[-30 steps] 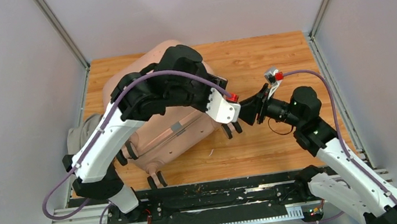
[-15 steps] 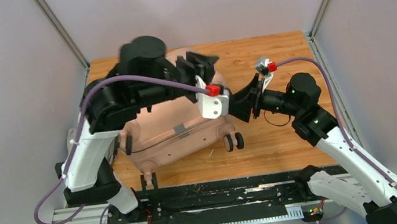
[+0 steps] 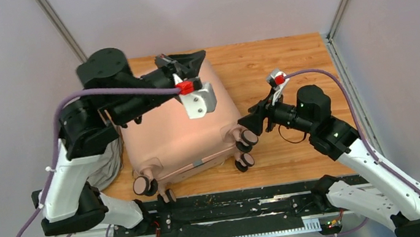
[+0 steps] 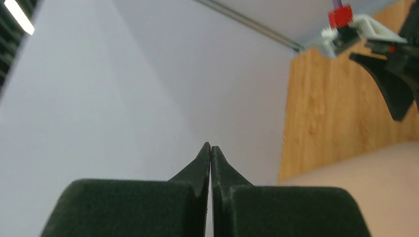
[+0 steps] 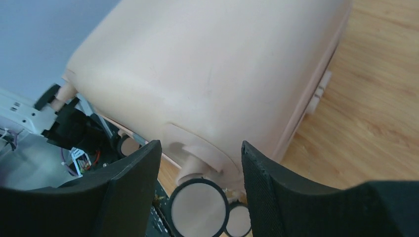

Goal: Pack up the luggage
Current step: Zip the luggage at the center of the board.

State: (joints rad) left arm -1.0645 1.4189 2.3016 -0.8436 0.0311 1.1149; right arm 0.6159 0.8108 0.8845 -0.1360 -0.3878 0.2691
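At the left edge of the wooden bench [image 3: 285, 52], a grey cloth bundle [image 3: 108, 164] lay against the left side of the luggage [image 3: 173, 136], partly hidden behind the left arm. The pale pink hard-shell suitcase was closed and lay flat on its broad side over the left half of the bench. Its wheeled end was turned toward the near edge, with one pair of wheels [image 3: 142, 185] at its near-left corner and another pair at its near-right corner. The left end effector [image 3: 200, 55] was raised above the far edge of the shell and pointed right. In the left wrist view its fingers [image 4: 205, 163] were pressed flat together with nothing between them. On the right, the right end effector [image 3: 248, 122] reached in low toward the near-right wheels. Its jaws stood apart and clamped on nothing. In the right wrist view one black-rimmed pink wheel [image 5: 200, 207] sat between the two fingers [image 5: 136, 177], just below the suitcase's rounded corner. Whether either finger touched it could not be told.
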